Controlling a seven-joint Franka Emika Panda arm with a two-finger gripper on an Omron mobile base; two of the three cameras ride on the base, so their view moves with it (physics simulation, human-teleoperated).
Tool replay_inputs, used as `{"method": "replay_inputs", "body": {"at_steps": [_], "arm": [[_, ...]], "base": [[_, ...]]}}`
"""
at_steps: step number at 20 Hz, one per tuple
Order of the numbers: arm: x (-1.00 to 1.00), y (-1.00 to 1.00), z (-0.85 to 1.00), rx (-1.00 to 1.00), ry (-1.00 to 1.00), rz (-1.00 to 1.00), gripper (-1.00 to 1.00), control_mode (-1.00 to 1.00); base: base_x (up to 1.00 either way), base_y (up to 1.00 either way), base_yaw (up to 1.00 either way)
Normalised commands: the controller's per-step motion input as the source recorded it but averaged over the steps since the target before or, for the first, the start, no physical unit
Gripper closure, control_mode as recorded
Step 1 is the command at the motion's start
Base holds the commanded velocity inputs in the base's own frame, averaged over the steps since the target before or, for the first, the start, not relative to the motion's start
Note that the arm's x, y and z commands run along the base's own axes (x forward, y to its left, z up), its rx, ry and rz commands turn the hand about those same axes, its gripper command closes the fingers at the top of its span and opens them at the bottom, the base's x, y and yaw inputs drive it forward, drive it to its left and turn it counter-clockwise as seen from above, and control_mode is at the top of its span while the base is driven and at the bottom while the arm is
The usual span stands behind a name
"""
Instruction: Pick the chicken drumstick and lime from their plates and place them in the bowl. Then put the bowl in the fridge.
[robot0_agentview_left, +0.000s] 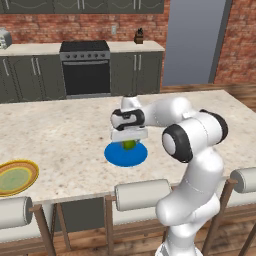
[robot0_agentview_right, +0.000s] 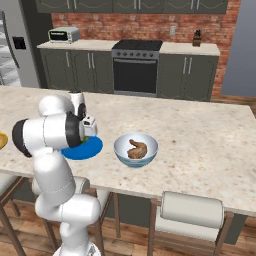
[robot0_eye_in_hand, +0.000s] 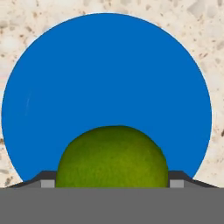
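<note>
The jaws are standing on either side of the lime (robot0_eye_in_hand: 113, 157), closing in on it as it is sitting on the blue plate (robot0_eye_in_hand: 105, 74); a firm hold cannot yet be confirmed. Squeezing centred on the fruit should be stopping it rolling. The drumstick (robot0_agentview_right: 136, 149) is lying in the bowl (robot0_agentview_right: 121, 150), just beside the plate on the tabletop (robot0_agentview_right: 200, 130).

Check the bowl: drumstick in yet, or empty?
In. The bowl holds the brown chicken drumstick, seen in the right base view. The lime sits on the blue plate.
</note>
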Motion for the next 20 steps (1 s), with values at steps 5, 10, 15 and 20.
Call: {"method": "replay_inputs", "body": {"at_steps": [5,10,15,20], "arm": [[-0.41,-0.35,0.51,0.00,0.04,0.01,1.00,-1.00],[-0.39,-0.42,0.42,0.00,0.01,0.03,1.00,-1.00],[-0.33,-0.51,0.42,0.02,-0.03,0.00,1.00,-1.00],[-0.23,-0.55,0.26,0.00,-0.07,0.00,1.00,-1.00]], "base": [[0.00,0.00,0.00],[0.00,0.00,0.00],[0.00,0.00,0.00],[0.00,0.00,0.00]]}}
